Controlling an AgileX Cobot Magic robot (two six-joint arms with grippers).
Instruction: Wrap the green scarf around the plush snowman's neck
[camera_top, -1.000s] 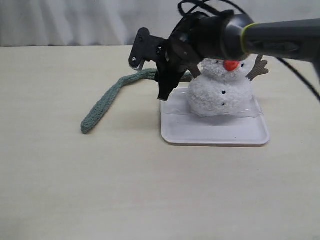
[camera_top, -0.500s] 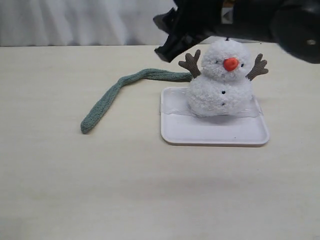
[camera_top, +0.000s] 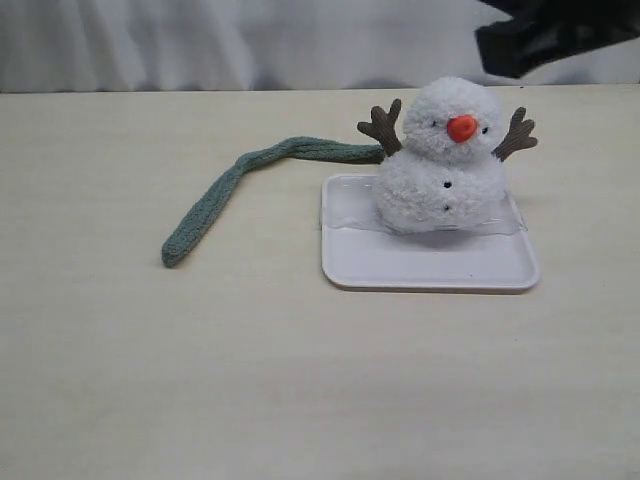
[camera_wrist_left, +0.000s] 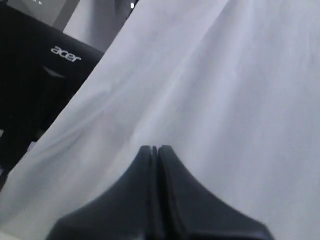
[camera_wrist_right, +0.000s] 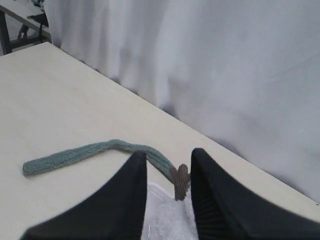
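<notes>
A: Zero wraps so far. The green scarf (camera_top: 215, 200) lies flat on the table (camera_top: 300, 380), well out to one side. Its near end is free, and its far end runs up to the plush snowman (camera_top: 440, 185) at the twig arm (camera_top: 382, 125) on that side.

B: Anything on the neck (camera_top: 432, 157)?

A: No, the front of it is bare white. I can't tell if the scarf end tucks in behind the twig arm. The snowman sits upright on the white tray (camera_top: 430, 275).

B: Tools?

A: The right tool (camera_wrist_right: 167, 155) has its jaws spread with nothing gripped; the scarf end and twig arm show through the gap below it. The left tool (camera_wrist_left: 155, 148) has its jaws pressed together on nothing and points at the white curtain (camera_wrist_left: 225, 75), with a monitor (camera_wrist_left: 30, 75) off at the edge.

B: So what's left?

A: My call is nearly all of it: grab the scarf, carry it round the neck and cross the ends. At best, one end is placed beside the neck.

B: What differs from the earlier frames?

A: A second ago the right tool was low, just beside the snowman over the tray edge and the scarf end. Half a second ago it was raised above the twig arm. Now the right arm (camera_top: 550, 30) is only a dark shape in the top corner of the exterior view, clear of everything. The scarf, snowman and tray haven't shifted.
</notes>
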